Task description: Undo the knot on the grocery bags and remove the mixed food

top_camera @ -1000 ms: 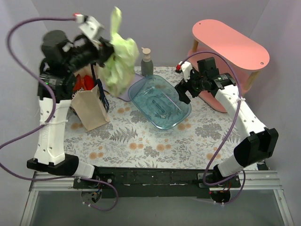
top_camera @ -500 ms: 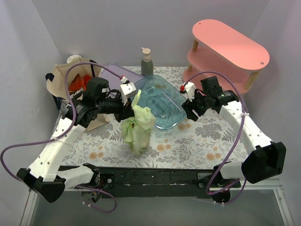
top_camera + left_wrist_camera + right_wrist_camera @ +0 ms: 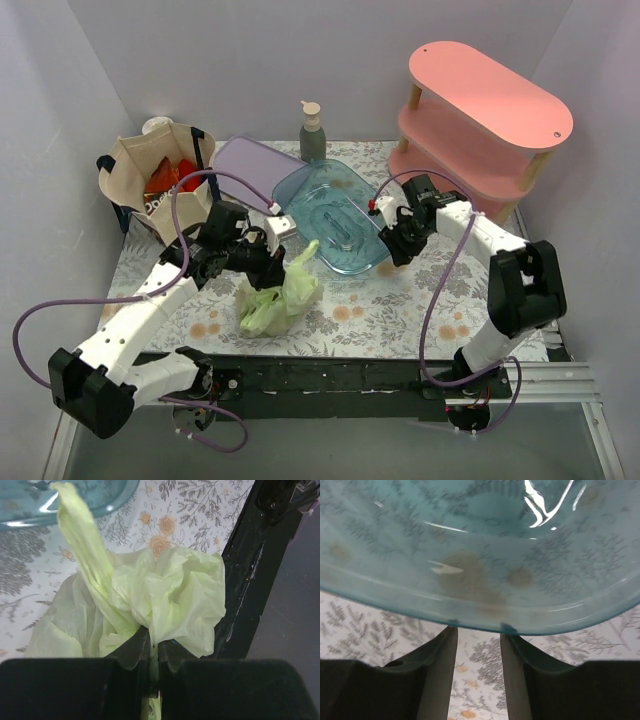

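Grip is the thing to read: the left gripper (image 3: 154,649) has its fingers pressed together on a fold at the gathered neck of the green bag (image 3: 278,305), which lies crumpled on the table (image 3: 420,300) by the near edge, a little left of the middle. From that pinch one loose handle strip (image 3: 80,545) stands up and runs toward the far edge, its tip close to the near rim of the tray (image 3: 335,215). The bag's long axis therefore points from the left fingers toward the tray and, past it, toward the right arm.

The right gripper (image 3: 475,655) sits at the tray's near right rim with its fingers spread and nothing between them. I cannot tell whether they touch the rim. It is well apart from the strip, with the tray's corner between them.

Which fold is the knot cannot be made out in the crumple, but I judge it lies just ahead of the left pinch. The free right gripper would have to come across toward the near left to pull against it.

The tote (image 3: 150,185) stands at the far left corner, packets (image 3: 172,176) showing inside.
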You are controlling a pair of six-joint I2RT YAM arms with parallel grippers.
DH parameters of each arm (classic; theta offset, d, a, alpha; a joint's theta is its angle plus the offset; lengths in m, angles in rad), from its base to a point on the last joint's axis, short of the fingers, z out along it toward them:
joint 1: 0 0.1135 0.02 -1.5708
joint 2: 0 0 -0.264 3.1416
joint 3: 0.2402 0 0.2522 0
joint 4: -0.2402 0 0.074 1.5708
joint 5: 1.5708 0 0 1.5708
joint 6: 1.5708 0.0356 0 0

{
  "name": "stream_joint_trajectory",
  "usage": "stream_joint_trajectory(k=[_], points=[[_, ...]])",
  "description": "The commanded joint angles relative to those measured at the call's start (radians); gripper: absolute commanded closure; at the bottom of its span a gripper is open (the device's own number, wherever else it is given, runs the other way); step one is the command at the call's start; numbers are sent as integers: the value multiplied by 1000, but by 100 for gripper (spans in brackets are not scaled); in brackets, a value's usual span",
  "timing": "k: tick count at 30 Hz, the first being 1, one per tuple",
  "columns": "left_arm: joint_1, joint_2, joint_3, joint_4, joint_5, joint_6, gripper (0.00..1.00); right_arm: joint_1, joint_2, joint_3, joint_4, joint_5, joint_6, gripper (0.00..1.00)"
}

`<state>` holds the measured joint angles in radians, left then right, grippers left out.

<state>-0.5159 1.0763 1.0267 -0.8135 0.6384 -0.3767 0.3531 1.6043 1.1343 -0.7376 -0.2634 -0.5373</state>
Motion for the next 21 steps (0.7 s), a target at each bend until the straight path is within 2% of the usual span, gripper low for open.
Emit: stream_joint_trajectory(k=[1, 2, 4, 5, 10, 14, 17, 18, 19, 21], points=[[-15, -12, -63, 207, 32, -117, 78, -35, 86, 175, 107, 104, -7, 53], [-15, -4, -57, 227, 27, -129, 47, -54, 126, 238, 109, 118, -4, 53], [-15, 17, -8, 238, 3, -134, 29, -77, 160, 300, 103, 141, -6, 53], [-15, 25, 13, 214, -11, -127, 17, -97, 186, 349, 95, 141, -6, 53], [-15, 30, 163, 56, -124, -4, 9, -120, 163, 371, 31, 60, 0, 52], [-15, -50, 133, -139, -148, 149, 7, -65, -48, 253, -38, -104, -24, 46], [-15, -113, 55, -165, -128, 171, 8, 33, -188, 211, -109, -252, -45, 32], [-15, -121, 38, -170, -123, 195, 8, 59, -211, 216, -152, -301, -56, 24], [-15, -125, 23, -171, -125, 199, 9, 82, -252, 222, -164, -389, -64, 20], [-15, -133, -37, -156, -132, 197, 10, 150, -286, 214, -139, -445, -6, 9]])
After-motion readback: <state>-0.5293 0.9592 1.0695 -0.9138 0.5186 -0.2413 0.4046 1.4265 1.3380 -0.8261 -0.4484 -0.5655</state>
